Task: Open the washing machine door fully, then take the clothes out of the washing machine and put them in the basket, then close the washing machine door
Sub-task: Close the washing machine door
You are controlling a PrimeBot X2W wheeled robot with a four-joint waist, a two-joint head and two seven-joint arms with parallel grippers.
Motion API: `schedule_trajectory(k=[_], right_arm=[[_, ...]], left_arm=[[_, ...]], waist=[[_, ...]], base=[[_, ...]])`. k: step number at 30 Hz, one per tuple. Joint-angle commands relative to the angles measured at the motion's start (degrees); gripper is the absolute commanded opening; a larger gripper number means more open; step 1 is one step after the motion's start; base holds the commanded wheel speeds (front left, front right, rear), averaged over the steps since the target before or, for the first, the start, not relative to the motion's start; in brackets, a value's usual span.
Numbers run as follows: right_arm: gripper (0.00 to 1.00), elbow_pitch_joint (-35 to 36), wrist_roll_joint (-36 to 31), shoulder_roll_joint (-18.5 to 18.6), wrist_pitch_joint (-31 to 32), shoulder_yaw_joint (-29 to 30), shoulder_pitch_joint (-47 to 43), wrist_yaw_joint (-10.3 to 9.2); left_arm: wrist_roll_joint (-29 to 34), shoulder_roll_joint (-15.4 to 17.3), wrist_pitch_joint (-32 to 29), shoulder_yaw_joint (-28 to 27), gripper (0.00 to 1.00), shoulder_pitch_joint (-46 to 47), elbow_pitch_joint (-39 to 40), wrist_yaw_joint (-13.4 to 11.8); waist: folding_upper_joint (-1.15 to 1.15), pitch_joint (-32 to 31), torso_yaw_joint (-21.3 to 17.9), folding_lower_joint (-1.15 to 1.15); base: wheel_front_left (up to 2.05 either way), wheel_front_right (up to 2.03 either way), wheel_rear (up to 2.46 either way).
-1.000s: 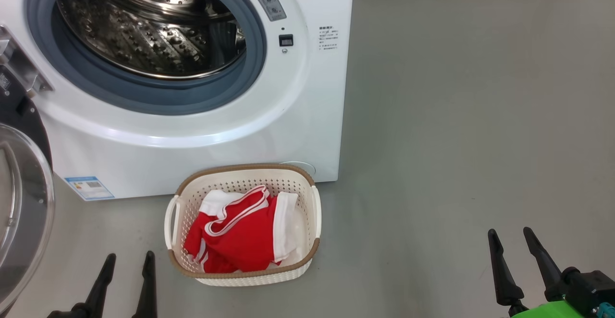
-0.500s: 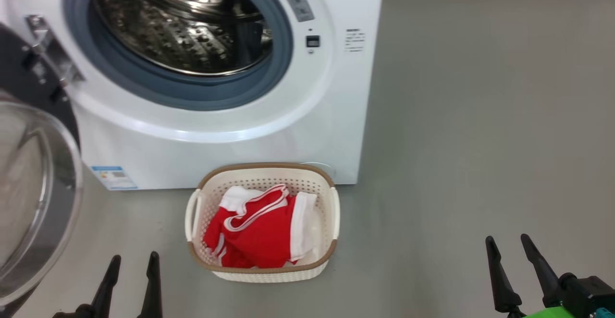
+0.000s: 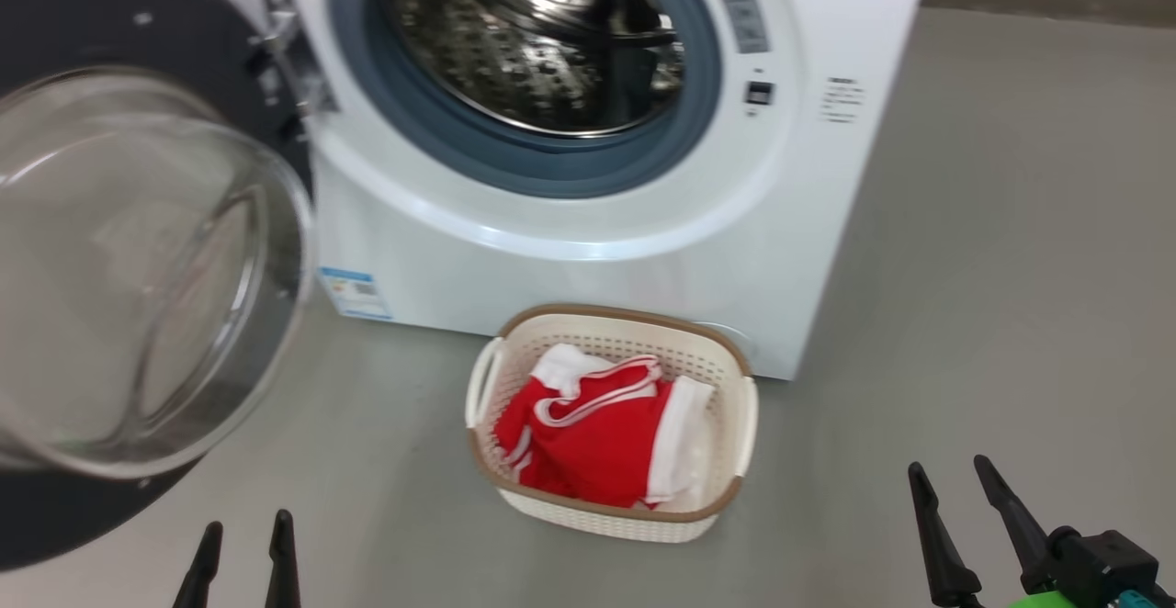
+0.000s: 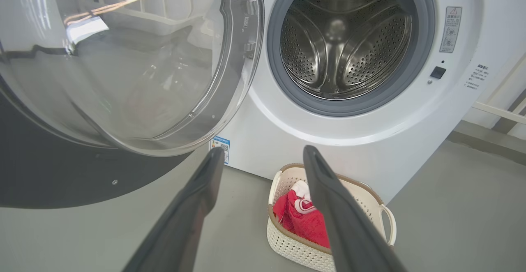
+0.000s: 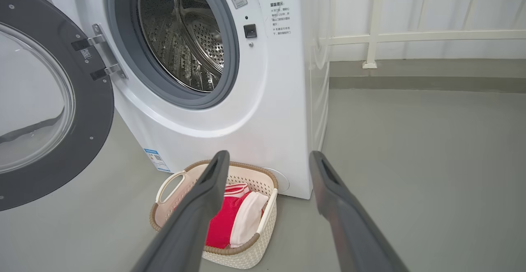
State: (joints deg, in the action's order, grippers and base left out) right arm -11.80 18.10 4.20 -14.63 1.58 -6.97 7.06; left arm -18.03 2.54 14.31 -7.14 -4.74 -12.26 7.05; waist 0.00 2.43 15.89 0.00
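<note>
Washing machine door (image 3: 138, 259) stands swung wide to the left of the opening, hung on its metal hinge (image 3: 289, 66), with the inner face and bulging glass bowl turned toward the robot. It looks rigid and fairly heavy, and it will move only in an arc about that hinge, so it should be guided round, not forced. The glass is slick, curved and breakable (bad spot for fingertips). The better hold is probably the wide black rim at the free edge, far from the hinge, where leverage is best. That rim is glossy, so a flat push or a hook behind the edge should beat a pinch.

Clothes (image 3: 597, 433), red with white trim, lie bunched in the basket (image 3: 606, 523). They are soft, light and crumpled, and nothing hangs over the rim. The basket sits on the grey floor (image 3: 992, 268) just in front of the washing machine (image 3: 588, 287), below the opening. The steel drum (image 3: 542, 48) looks empty in both wrist views, so shutting the door is likely the step left.

Left gripper (image 3: 246, 534) is low at the head view's bottom edge, fingers spread wide and holding nothing. It is near the door's lower rim but apart from it. Right gripper (image 3: 949, 468) is likewise spread and empty, well off to the right over bare floor. The left arm seems the natural one for the door.
</note>
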Motion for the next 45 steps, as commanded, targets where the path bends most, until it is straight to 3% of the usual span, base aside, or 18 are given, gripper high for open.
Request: schedule_trajectory(k=[1,5,9,18,29,30,31,32,33,38,42,45], right_arm=[[1.00,0.98,0.33,1.23,-0.37,-1.64,1.22,0.43],[1.00,0.47,0.54,1.53,-0.37,-3.02,1.51,0.43],[1.00,0.03,0.63,1.81,-0.37,-4.84,2.68,0.43],[1.00,-2.90,1.71,3.52,-0.37,-11.17,6.66,0.43],[1.00,-4.05,2.78,3.85,-0.37,-12.90,7.84,0.43],[1.00,-4.03,2.82,3.75,-0.37,-12.81,7.79,0.43],[1.00,-3.99,2.83,3.64,-0.37,-12.72,7.73,0.43],[1.00,-3.94,2.82,3.49,-0.37,-12.61,7.64,0.43],[1.00,-3.90,2.82,3.33,-0.37,-12.45,7.51,0.43],[1.00,-3.52,2.61,2.44,-0.37,-11.48,6.42,0.43],[1.00,-3.24,2.35,1.88,-0.37,-10.72,5.65,0.43],[1.00,-2.92,2.18,1.55,-0.37,-9.88,5.33,0.43]], left_arm=[[-0.73,0.35,0.69,-1.23,1.00,0.37,1.06,-0.50],[-2.18,0.35,0.69,0.08,1.00,-0.51,1.00,-2.05],[-3.41,0.34,0.69,0.50,1.00,-1.43,2.00,-3.16],[-6.35,0.34,0.69,0.10,1.00,-3.04,4.45,-5.59],[-7.63,0.34,0.69,-0.12,1.00,-4.46,5.79,-6.43],[-7.72,0.34,0.69,-0.23,0.89,-4.26,5.91,-6.25],[-7.91,0.34,0.69,-0.51,0.44,-3.92,6.17,-6.07],[-7.94,0.34,0.69,-1.06,0.09,-3.42,6.70,-5.82],[-7.80,0.34,0.69,-2.01,0.00,-2.72,7.82,-5.58],[-5.22,0.34,0.69,-10.28,0.00,3.03,17.27,-3.96],[-1.37,0.52,0.69,-17.50,0.00,10.50,22.32,-1.05],[-1.53,3.51,0.69,-21.57,0.00,17.54,21.44,0.05]], waist=[[0.00,-1.04,5.41,0.00],[0.00,-1.62,9.52,0.00],[0.00,-0.91,11.13,0.00],[0.00,0.05,12.43,0.00],[0.00,-0.17,12.59,0.00],[0.00,-0.22,12.56,0.00],[0.00,-0.27,12.53,0.00],[0.00,-0.34,12.49,0.00],[0.00,-0.43,12.47,0.00],[0.00,-0.79,12.25,0.00],[0.00,-0.72,12.05,0.00],[0.00,-0.50,11.87,0.00]], base=[[0.00,0.00,0.00],[0.00,0.00,0.00],[0.00,0.00,0.00],[0.00,0.00,0.00],[0.00,0.00,0.00],[0.00,0.00,0.00],[0.00,0.00,0.00],[0.00,0.00,0.00],[0.00,0.00,0.00],[0.00,0.00,0.00],[0.00,0.00,0.00],[0.00,0.00,0.00]])
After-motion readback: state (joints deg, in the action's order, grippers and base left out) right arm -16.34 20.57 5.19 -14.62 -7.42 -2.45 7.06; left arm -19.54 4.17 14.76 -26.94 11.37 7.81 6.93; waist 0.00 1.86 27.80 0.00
